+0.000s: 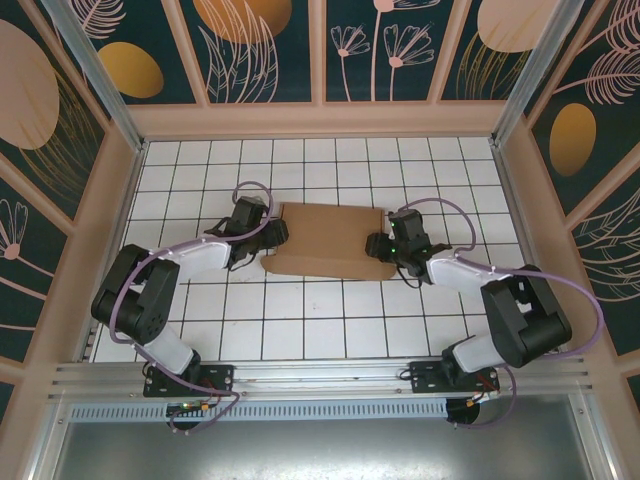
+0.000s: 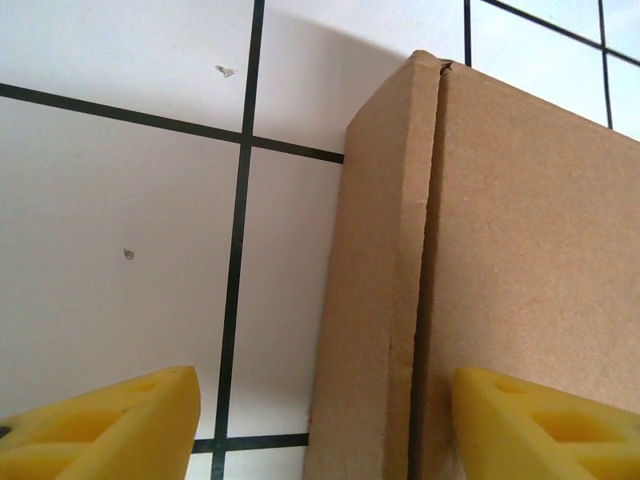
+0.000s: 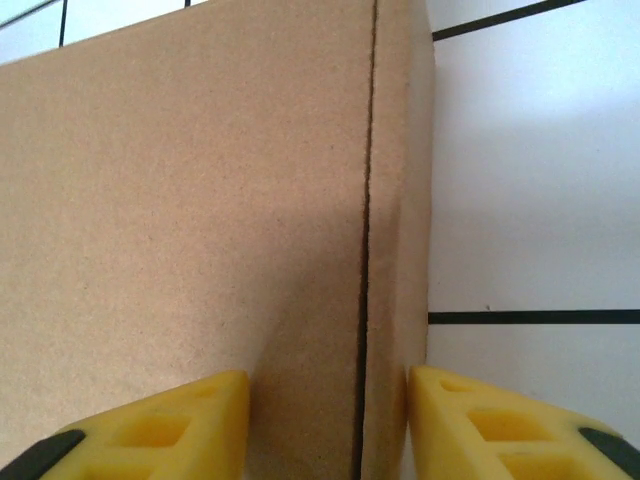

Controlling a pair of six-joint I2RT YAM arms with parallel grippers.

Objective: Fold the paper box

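**A:** Where does the paper box [image 1: 325, 240] lie?

**B:** Flat in the middle of the tabletop [image 1: 300, 330], its long side running left to right, with a narrow creased strip at each short end

**A:** And the pincers?

**B:** The left pincer [image 1: 272, 236] is at the box's left end with its jaws apart. One yellow finger is over bare tile and the other over cardboard, so the left strip lies between them. The right pincer [image 1: 380, 246] straddles the right strip the same way, parted and not clamped on anything

**A:** How should the fold go?

**B:** I'd work both end strips along their creases together and evenly, fingers low at the edges, so the box neither slides nor skews
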